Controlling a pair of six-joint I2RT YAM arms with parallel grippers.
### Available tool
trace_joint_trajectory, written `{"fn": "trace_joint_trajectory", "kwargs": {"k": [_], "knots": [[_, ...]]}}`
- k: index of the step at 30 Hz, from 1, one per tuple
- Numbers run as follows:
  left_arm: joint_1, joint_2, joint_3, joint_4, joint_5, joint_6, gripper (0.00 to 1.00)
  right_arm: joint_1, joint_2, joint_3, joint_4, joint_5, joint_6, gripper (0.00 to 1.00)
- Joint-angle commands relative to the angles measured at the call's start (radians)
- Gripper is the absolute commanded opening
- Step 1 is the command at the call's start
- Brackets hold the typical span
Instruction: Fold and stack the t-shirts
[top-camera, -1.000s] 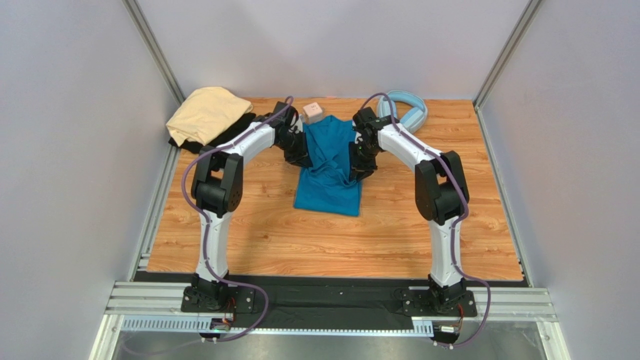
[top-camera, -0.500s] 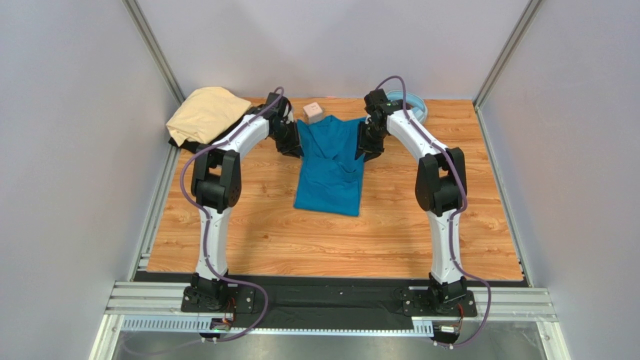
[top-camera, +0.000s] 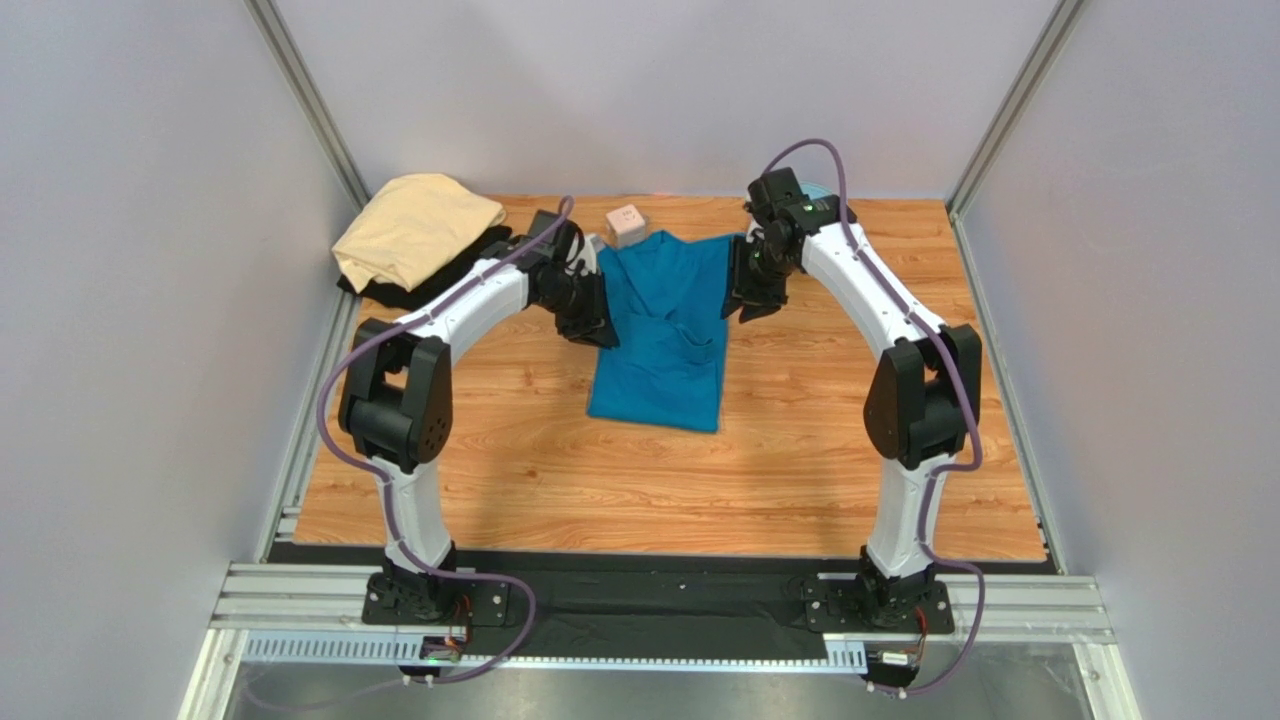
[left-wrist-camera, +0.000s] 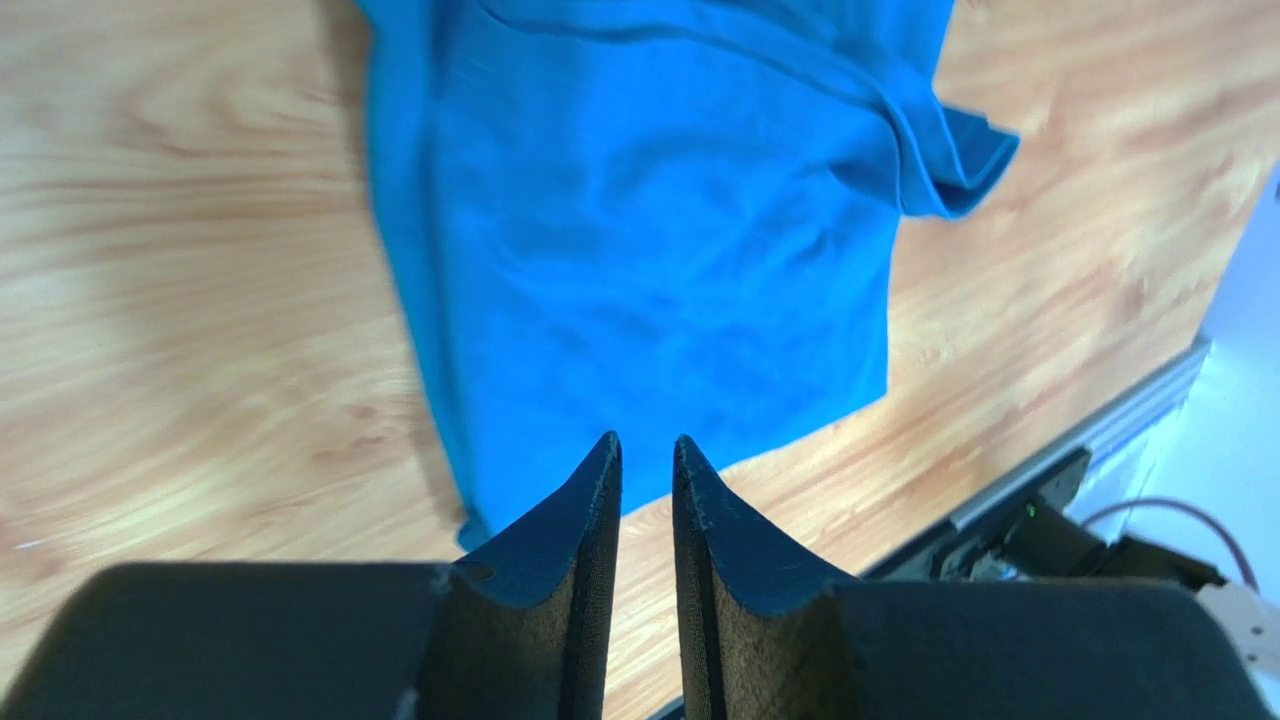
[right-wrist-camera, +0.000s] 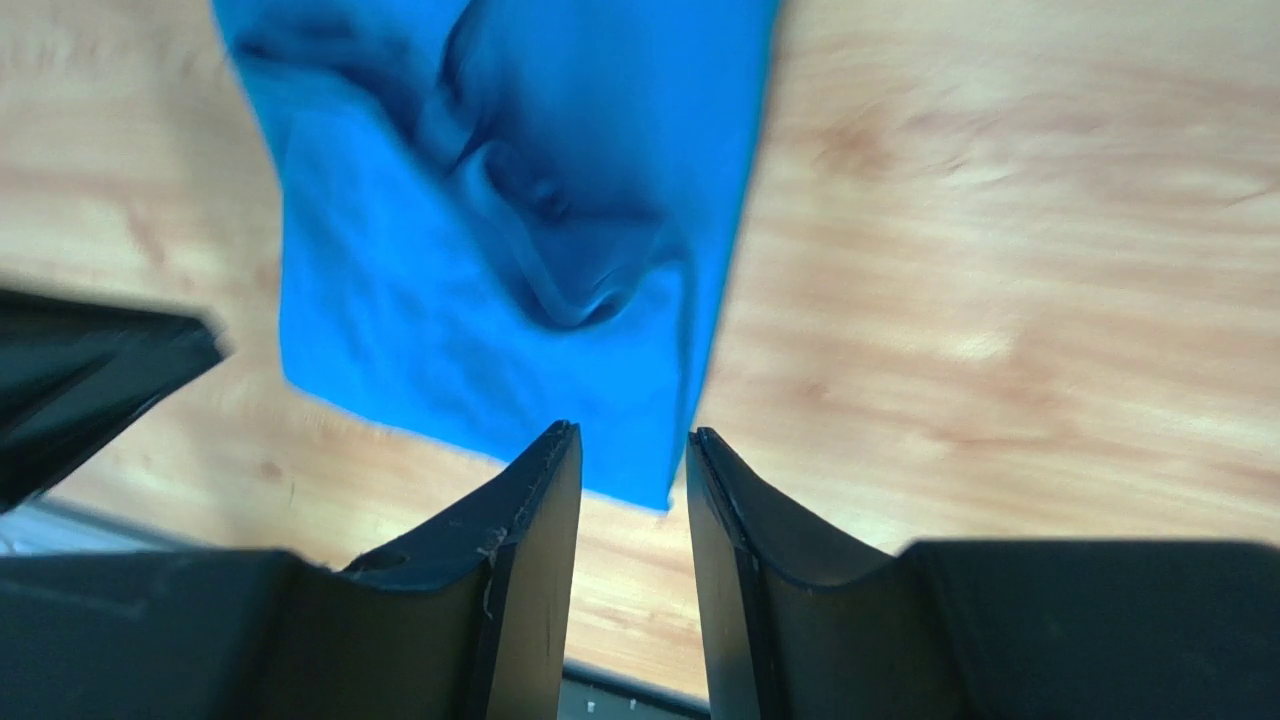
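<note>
The teal-blue t-shirt (top-camera: 658, 333) lies as a narrow strip on the wooden table, with a crumpled fold near its right edge (right-wrist-camera: 579, 285). It fills the upper part of the left wrist view (left-wrist-camera: 646, 255). My left gripper (top-camera: 595, 311) (left-wrist-camera: 643, 446) hovers at the shirt's left edge, jaws slightly open and empty. My right gripper (top-camera: 747, 293) (right-wrist-camera: 631, 435) hovers at the shirt's right edge, open and empty. The pale tan t-shirt (top-camera: 415, 225) rests bunched on the black t-shirt (top-camera: 458, 270) at the far left corner.
A small pink cube (top-camera: 627, 225) sits just beyond the teal shirt's far left corner. Grey walls with metal posts enclose the table on three sides. Bare wood (top-camera: 661, 495) stretches between the shirt and the arm bases.
Both grippers rose from the shirt, holding nothing. The left gripper has drawn back a little, and the right arm's elbow swung out to the right.
</note>
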Motion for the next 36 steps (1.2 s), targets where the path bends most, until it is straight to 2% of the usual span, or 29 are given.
{"fn": "trace_joint_trajectory", "kwargs": {"k": [1,8,11,15,17,24,31,36], "knots": [[-0.038,-0.007,-0.04,0.068,0.06,0.012,0.25,0.107,-0.076,-0.103,0.03,-0.09,0.014,0.36],[-0.088,0.076,-0.034,0.092,0.058,0.006,0.22,0.214,0.02,-0.158,0.114,-0.121,0.051,0.34],[-0.1,0.096,-0.043,0.1,0.06,0.006,0.21,0.217,0.114,-0.096,0.101,-0.095,0.042,0.33],[-0.111,0.111,-0.073,0.106,0.052,0.018,0.19,0.204,0.247,0.102,0.015,-0.011,-0.012,0.29],[-0.112,0.107,-0.102,0.108,0.049,0.021,0.19,0.193,0.289,0.139,-0.003,0.012,-0.014,0.29],[-0.112,0.058,-0.199,0.128,0.061,-0.005,0.18,0.083,0.329,0.181,-0.016,0.044,-0.01,0.29],[-0.115,0.085,-0.233,0.142,0.109,-0.031,0.18,0.056,0.339,0.187,-0.048,0.107,-0.032,0.28],[-0.115,0.036,-0.265,0.14,0.113,-0.028,0.19,0.058,0.231,0.155,-0.056,0.069,-0.012,0.29]]}}
